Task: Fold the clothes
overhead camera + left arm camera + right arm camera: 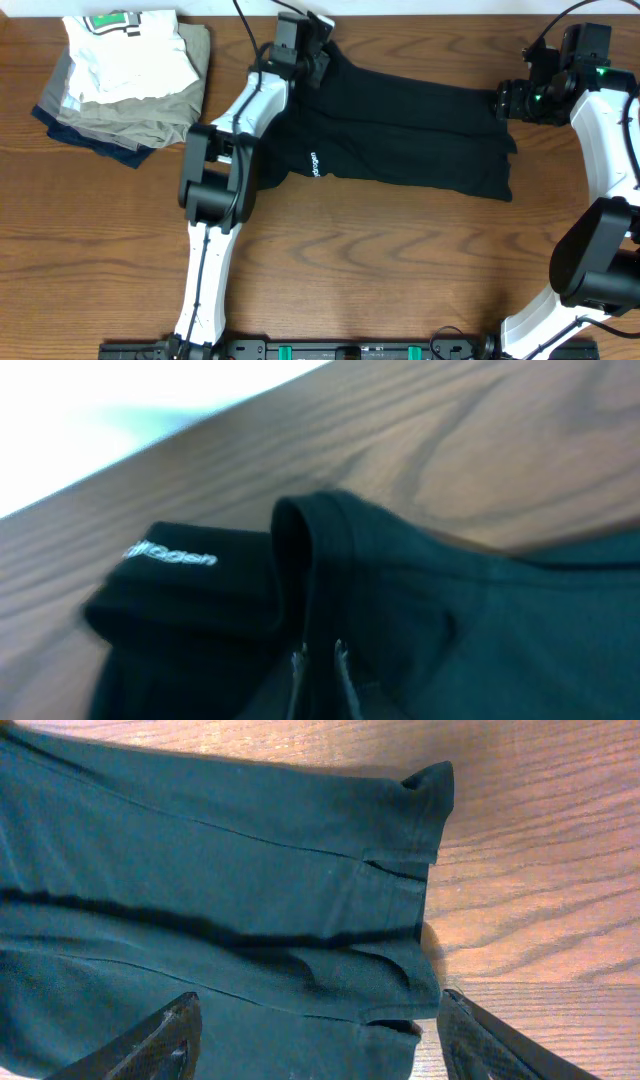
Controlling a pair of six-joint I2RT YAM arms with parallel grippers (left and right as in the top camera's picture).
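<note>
Left gripper is working at 12 o'clock on the table, and I am pinching it down on a raised fold of the clothes. In my left wrist view the fingertips are sitting nearly together with black cloth bunching between them. Right gripper is hovering at 2 o'clock over the far end of the clothes, jaws standing wide apart, gripping nothing. Its fingers are showing on either side of the hem end, with cloth lying flat under them. Clothes are lying spread across the table from 12 to 3 o'clock, black, with a white logo facing up near my left arm. Stack of folded garments is sitting at 10 o'clock, well apart from the clothes.
</note>
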